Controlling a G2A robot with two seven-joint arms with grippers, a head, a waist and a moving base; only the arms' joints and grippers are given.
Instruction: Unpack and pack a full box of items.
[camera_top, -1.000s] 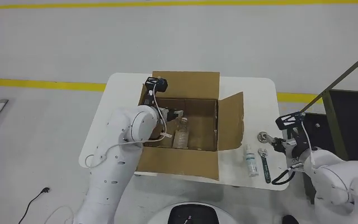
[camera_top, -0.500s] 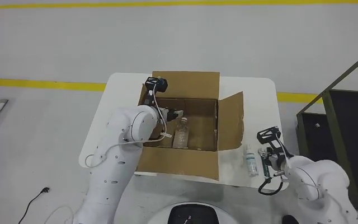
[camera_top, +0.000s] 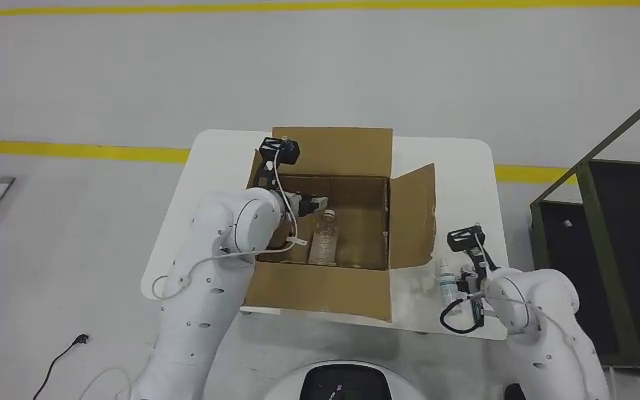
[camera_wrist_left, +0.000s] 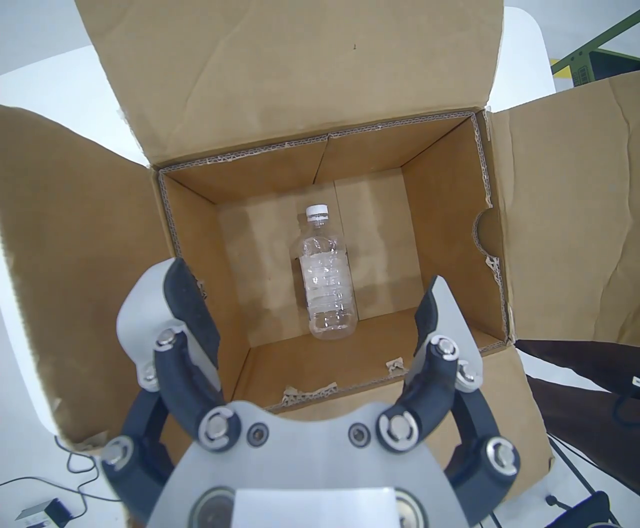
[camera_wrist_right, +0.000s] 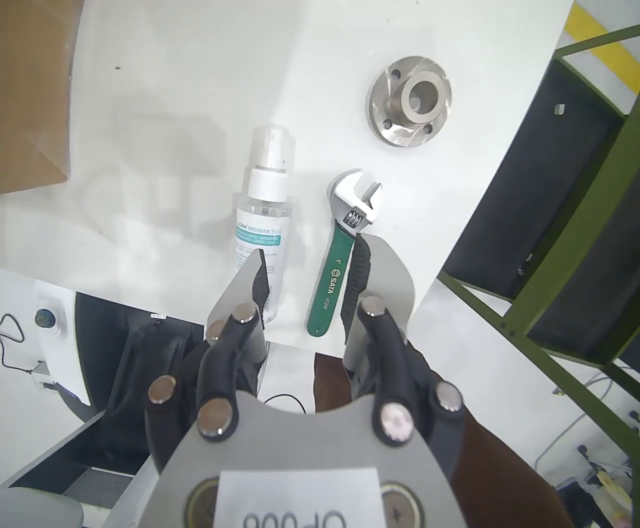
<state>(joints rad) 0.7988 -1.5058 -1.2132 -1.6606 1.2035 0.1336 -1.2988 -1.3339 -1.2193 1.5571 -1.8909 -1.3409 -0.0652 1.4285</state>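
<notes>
Unpacking nearly done, seemingly: clear spray bottle (camera_wrist_right: 264, 220), green-handled wrench (camera_wrist_right: 342, 255) and steel flange (camera_wrist_right: 411, 101) out on white table (camera_wrist_right: 160, 125). Clear plastic bottle (camera_wrist_left: 327, 280) lying in open brown cardboard box (camera_top: 320, 290). Above it, left pincer (camera_wrist_left: 305, 277) wide open, empty. Over the table items, right pincer (camera_wrist_right: 310, 252) open, empty. Repacking not yet begun.

Spray bottle (camera_wrist_right: 262, 225) base behind right claw (camera_wrist_right: 309, 248) finger; wrench (camera_wrist_right: 332, 280) handle partly too. Box (camera_top: 320, 290) flap at 9 o'clock under left arm.

White table (camera_top: 215, 180) on the pale floor, a yellow line (camera_top: 90, 151) running behind it. Green-framed rack (camera_top: 610, 250) just off its right end, black cable (camera_top: 81, 340) down on the floor to the left.
</notes>
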